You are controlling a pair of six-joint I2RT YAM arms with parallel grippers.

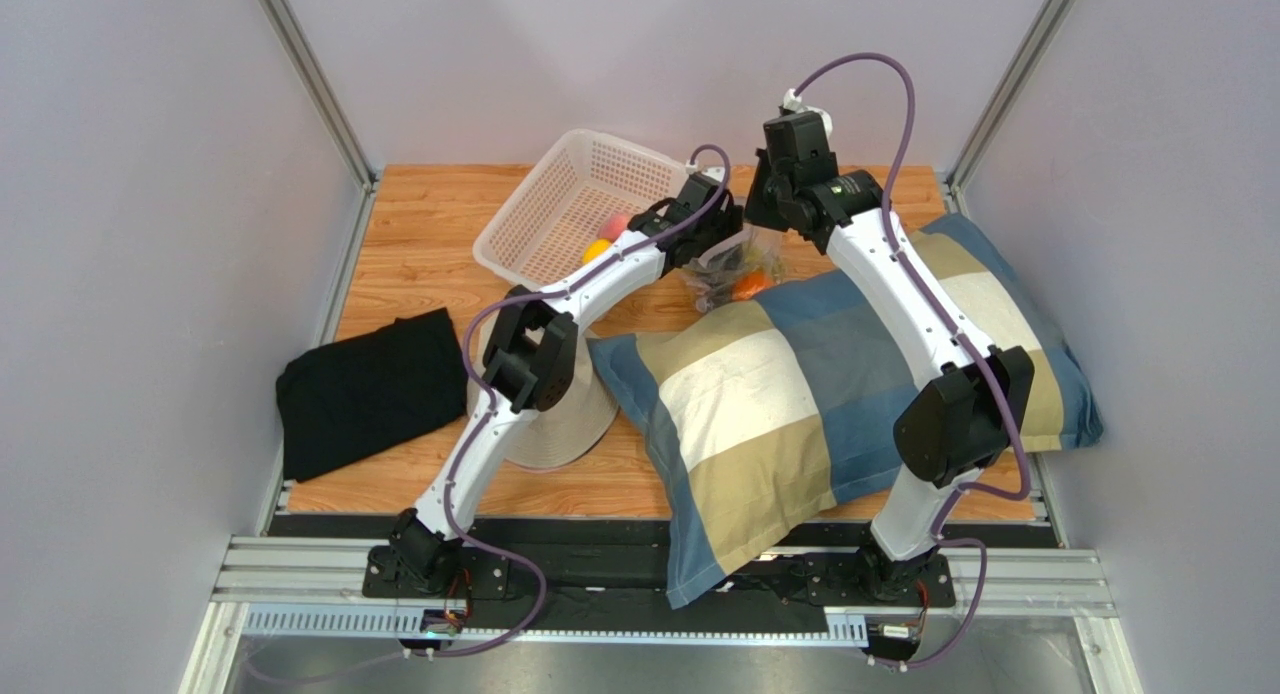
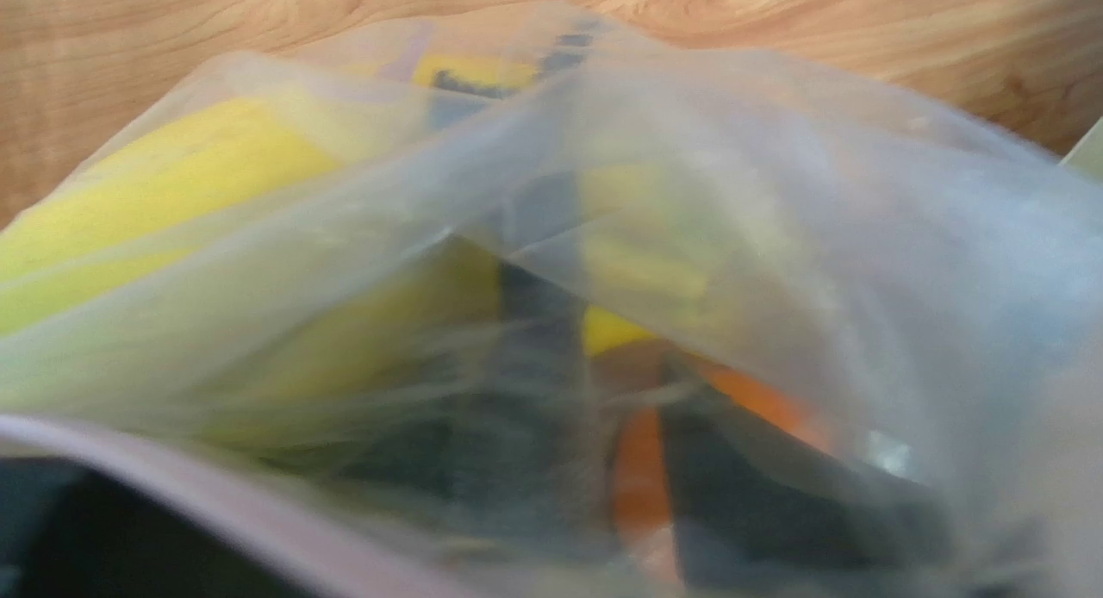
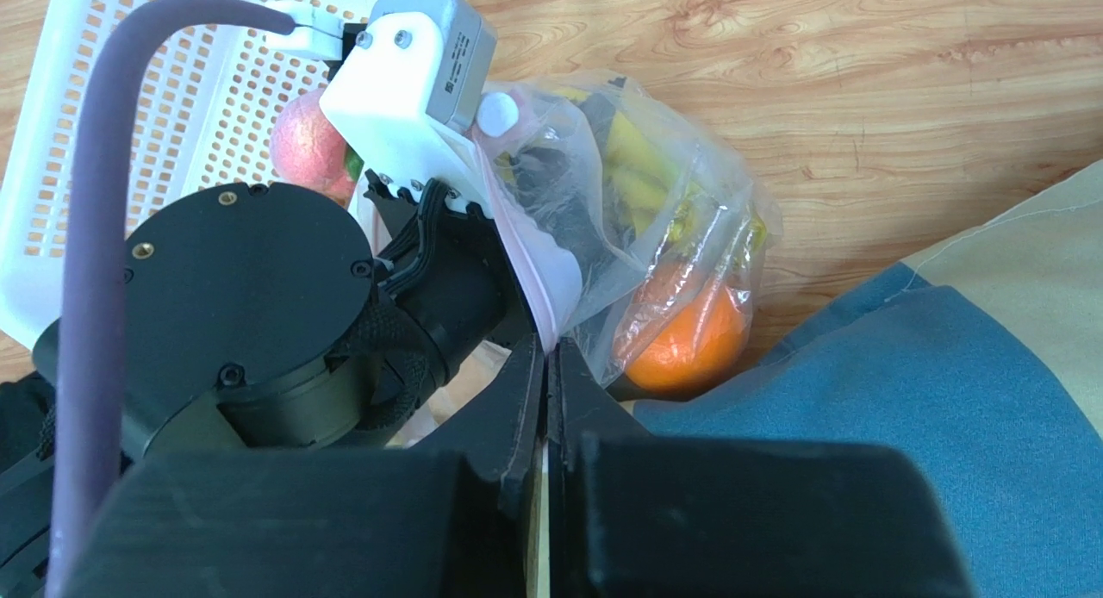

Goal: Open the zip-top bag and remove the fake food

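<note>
The clear zip-top bag [image 3: 622,223] lies on the wood between the white basket and the pillow; it also shows in the top view [image 1: 732,279]. It holds a yellow banana bunch [image 3: 644,159] and an orange [image 3: 684,344]. My right gripper [image 3: 546,353] is shut on the bag's pinkish zip edge. My left gripper [image 1: 723,238] reaches into the bag's mouth; plastic covers its fingers. In the left wrist view the bag's film [image 2: 829,223] fills the frame, with banana [image 2: 168,197], orange [image 2: 764,404] and blurred dark shapes behind it, so its jaws are unreadable.
The white mesh basket [image 1: 559,199] at the back holds a pink fruit [image 3: 304,139] and a yellow fruit [image 1: 597,250]. A checked pillow [image 1: 842,379] lies to the right, against the bag. A black cloth [image 1: 368,387] lies left. A beige hat [image 1: 568,424] sits under the left arm.
</note>
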